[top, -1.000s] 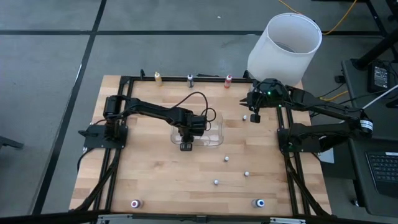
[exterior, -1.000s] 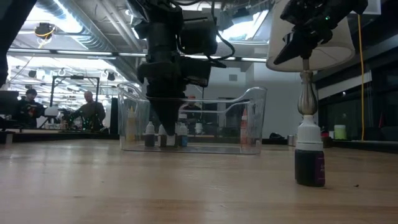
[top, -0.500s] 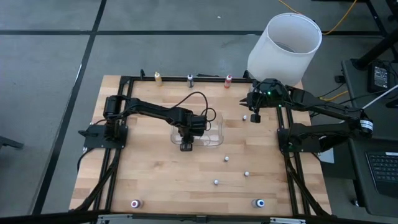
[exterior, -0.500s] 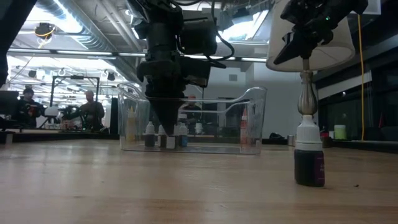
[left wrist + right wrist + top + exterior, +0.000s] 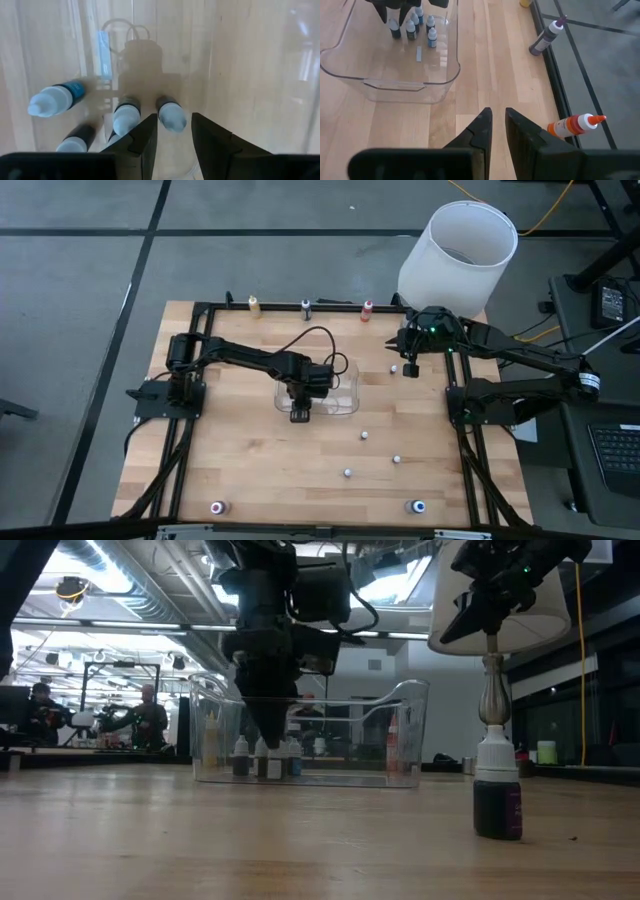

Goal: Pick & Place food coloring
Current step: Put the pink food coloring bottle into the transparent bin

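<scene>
A clear plastic bin (image 5: 330, 392) stands mid-table, and several small food coloring bottles (image 5: 126, 114) with pale caps stand on its floor. My left gripper (image 5: 172, 126) points down into the bin, open. One dark bottle (image 5: 171, 112) stands upright just past its fingertips, in line with the gap, and I see no finger on it. My right gripper (image 5: 498, 125) hovers at the table's far right (image 5: 410, 366). Its fingers are a narrow gap apart with nothing between them.
Bigger bottles stand along the far rail: yellow (image 5: 254, 304), dark purple (image 5: 545, 37), red (image 5: 572, 125). Two more stand at the near edge (image 5: 217, 507) (image 5: 417, 506). Small white-capped bottles (image 5: 365, 435) dot the right half. A white cylinder (image 5: 460, 250) stands beyond the far right corner.
</scene>
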Motion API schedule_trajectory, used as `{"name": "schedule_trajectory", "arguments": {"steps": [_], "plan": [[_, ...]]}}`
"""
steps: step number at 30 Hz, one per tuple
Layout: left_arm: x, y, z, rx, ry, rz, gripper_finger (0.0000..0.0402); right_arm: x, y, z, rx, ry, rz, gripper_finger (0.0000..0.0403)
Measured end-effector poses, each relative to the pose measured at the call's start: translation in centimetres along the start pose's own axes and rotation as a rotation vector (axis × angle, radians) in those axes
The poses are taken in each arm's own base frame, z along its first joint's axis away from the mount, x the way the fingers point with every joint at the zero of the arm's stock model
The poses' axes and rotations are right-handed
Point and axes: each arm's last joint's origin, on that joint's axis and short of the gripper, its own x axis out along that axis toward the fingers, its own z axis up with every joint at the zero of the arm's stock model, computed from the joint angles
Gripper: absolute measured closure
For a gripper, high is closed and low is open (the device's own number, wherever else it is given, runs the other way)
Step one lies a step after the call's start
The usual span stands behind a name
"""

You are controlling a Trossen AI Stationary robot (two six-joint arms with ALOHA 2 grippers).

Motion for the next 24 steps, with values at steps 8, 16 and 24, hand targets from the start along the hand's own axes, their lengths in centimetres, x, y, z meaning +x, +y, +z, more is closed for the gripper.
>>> {"name": "schedule_trajectory", "arguments": {"steps": [8, 16, 24], "plan": [[-2.6, -0.3, 1.1, 0.011, 0.018, 0.0, 0.0286, 0.0, 0.0, 0.0, 0.0, 0.0, 0.0, 0.0345], [-6.9, -0.5, 2.3, 0.049, 0.03, 0.091, 0.0286, 0.0, 0.0, 0.0, 0.0, 0.001, 0.0, 0.0345], [-15.1, -1.2, 1.8, -0.022, -0.098, 0.252, 0.0286, 0.0, 0.0, 0.0, 0.0, 0.002, 0.001, 0.0345]]}}
